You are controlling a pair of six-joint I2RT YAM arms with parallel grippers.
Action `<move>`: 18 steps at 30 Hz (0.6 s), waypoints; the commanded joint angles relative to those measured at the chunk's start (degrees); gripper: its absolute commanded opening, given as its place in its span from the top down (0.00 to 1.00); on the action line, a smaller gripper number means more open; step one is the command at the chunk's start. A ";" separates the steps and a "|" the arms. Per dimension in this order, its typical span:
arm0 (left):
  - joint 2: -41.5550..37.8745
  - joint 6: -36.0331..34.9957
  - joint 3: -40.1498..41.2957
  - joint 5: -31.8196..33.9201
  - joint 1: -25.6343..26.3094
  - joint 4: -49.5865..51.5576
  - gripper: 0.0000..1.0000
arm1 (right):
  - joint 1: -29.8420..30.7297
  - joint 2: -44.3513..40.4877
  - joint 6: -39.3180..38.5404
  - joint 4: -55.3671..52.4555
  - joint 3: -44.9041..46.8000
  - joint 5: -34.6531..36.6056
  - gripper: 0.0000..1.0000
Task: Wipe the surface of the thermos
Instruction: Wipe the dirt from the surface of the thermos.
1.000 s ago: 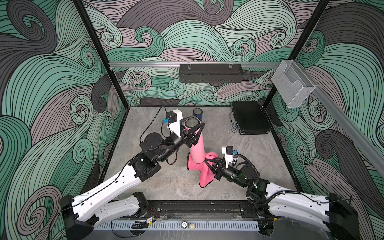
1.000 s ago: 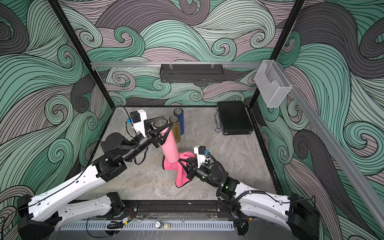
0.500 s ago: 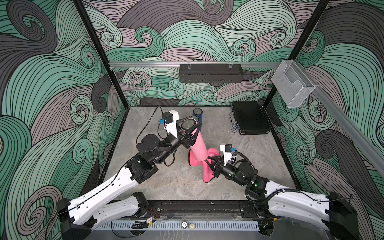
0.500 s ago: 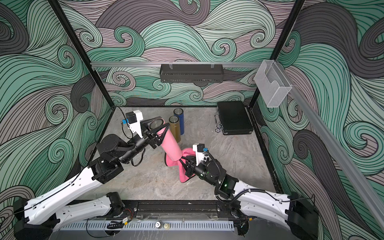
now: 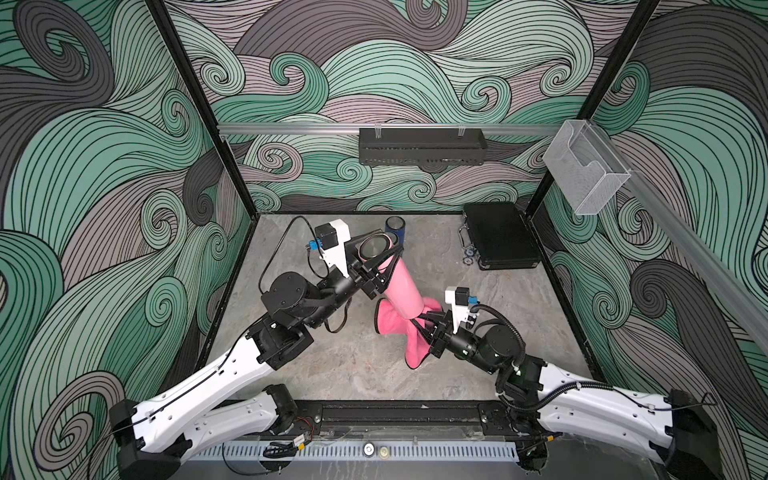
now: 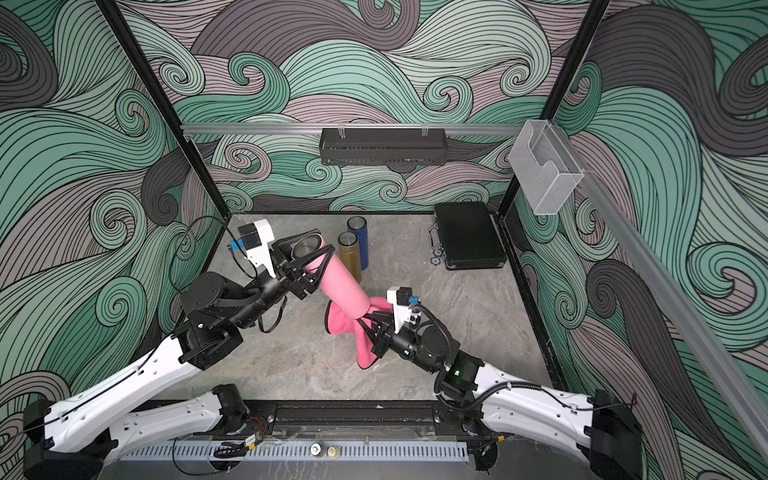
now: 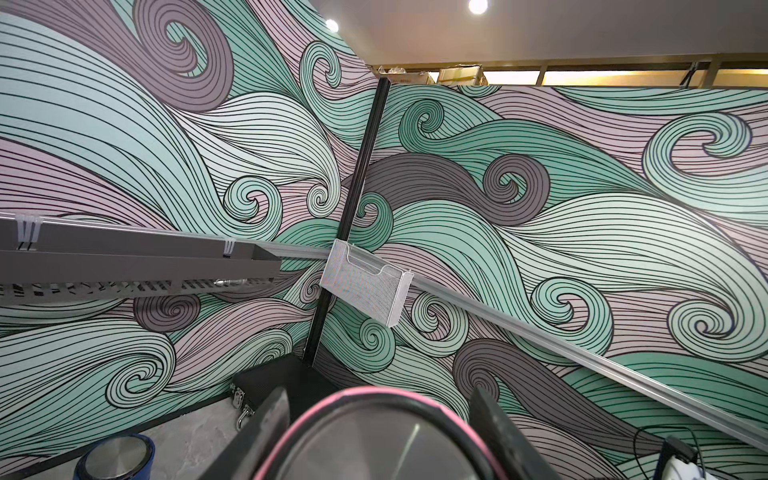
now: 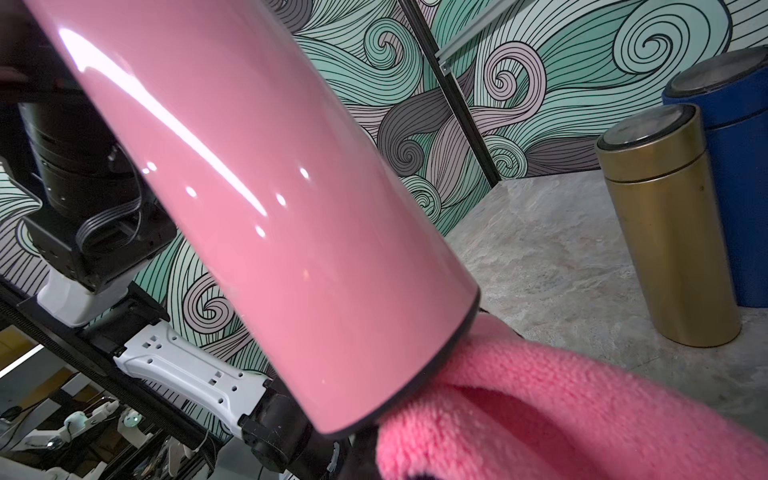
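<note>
A glossy pink thermos [image 5: 401, 286] [image 6: 340, 282] [image 8: 270, 187] hangs tilted above the table, lid end up and to the left. My left gripper [image 5: 378, 249] [image 6: 309, 249] [image 7: 376, 415] is shut on its lid end, one finger on each side of the dark lid [image 7: 374, 449]. My right gripper [image 5: 424, 328] [image 6: 370, 328] is shut on a fluffy pink cloth [image 5: 392, 328] [image 6: 343, 324] [image 8: 561, 415]. The cloth is pressed against the thermos's lower end and hangs down from it. In the right wrist view the cloth and thermos hide most of the jaws.
A gold thermos [image 6: 349, 255] [image 8: 665, 232] and a blue thermos [image 5: 395, 226] [image 6: 359, 237] [image 7: 116, 457] stand just behind the pink one. A black case [image 5: 500, 237] [image 6: 469, 235] lies at the back right. A black shelf [image 5: 422, 145] hangs on the back wall.
The pink thermos has gone from nearly upright to tilted, its lower end swinging right. The right gripper has kept nearly still with the cloth, which has stayed at that lower end.
</note>
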State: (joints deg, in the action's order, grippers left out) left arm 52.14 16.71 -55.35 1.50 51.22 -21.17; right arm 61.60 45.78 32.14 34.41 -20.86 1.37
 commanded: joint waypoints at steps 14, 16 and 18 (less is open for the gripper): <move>3.97 -3.74 0.10 -2.04 0.36 -3.44 1.00 | 4.04 8.38 -2.11 6.70 -6.81 -3.82 1.00; 4.11 -3.71 0.14 -1.51 0.37 -3.44 1.00 | 5.61 9.66 -3.71 5.66 -8.54 -2.83 1.00; 3.79 -3.60 0.49 -1.49 0.32 -3.49 1.00 | 5.43 8.87 -3.95 4.93 -8.45 0.03 1.00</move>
State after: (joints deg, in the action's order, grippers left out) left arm 56.07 13.43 -54.98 1.41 51.40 -22.74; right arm 66.52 56.53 29.89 31.86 -25.67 0.91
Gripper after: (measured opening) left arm 0.651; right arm 0.060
